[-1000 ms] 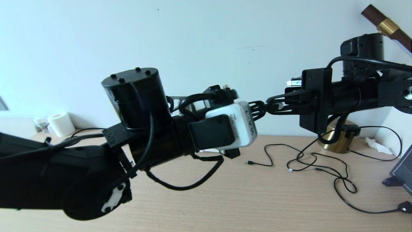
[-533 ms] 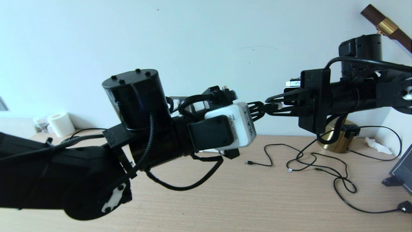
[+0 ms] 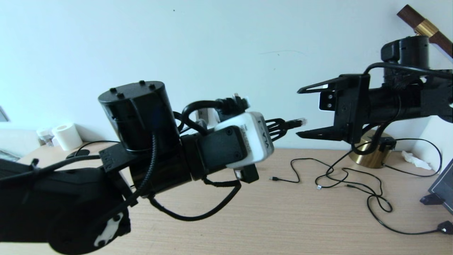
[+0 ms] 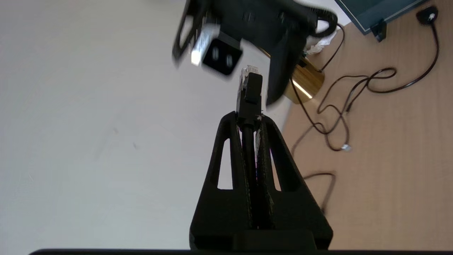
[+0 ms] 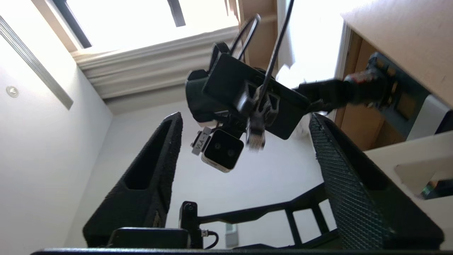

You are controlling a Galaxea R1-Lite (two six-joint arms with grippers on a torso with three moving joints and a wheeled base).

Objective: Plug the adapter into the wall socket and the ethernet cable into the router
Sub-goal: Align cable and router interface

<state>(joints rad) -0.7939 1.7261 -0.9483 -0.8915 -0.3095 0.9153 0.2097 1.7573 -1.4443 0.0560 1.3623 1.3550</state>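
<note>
The left gripper (image 3: 283,126) has its jaws pressed nearly together on the ethernet cable (image 4: 248,106), pinching it just behind the plug. The plug, black with a clear tip, juts out past the fingertips (image 4: 228,122) and points toward the right gripper (image 3: 300,111). That gripper faces it from the other side, its jaws spread wide, 1 finger above and 1 below, with nothing between them. In the right wrist view the plug (image 5: 255,136) hangs in the gap between the 2 fingers (image 5: 152,166) without touching either one. Both grippers are held in the air above the desk (image 3: 269,219), in front of a pale wall (image 3: 212,42).

Only 1 ethernet cable shows. On the desk lie several thin black cords (image 3: 357,186), looped over each other, too tangled to count surely; at least 2 small plug tips are visible. Behind them stands 1 brass-coloured round base (image 3: 370,157). At the far left of the desk is 1 roll of white paper (image 3: 67,136). A dark panel edge (image 3: 442,187) shows at the right edge.
</note>
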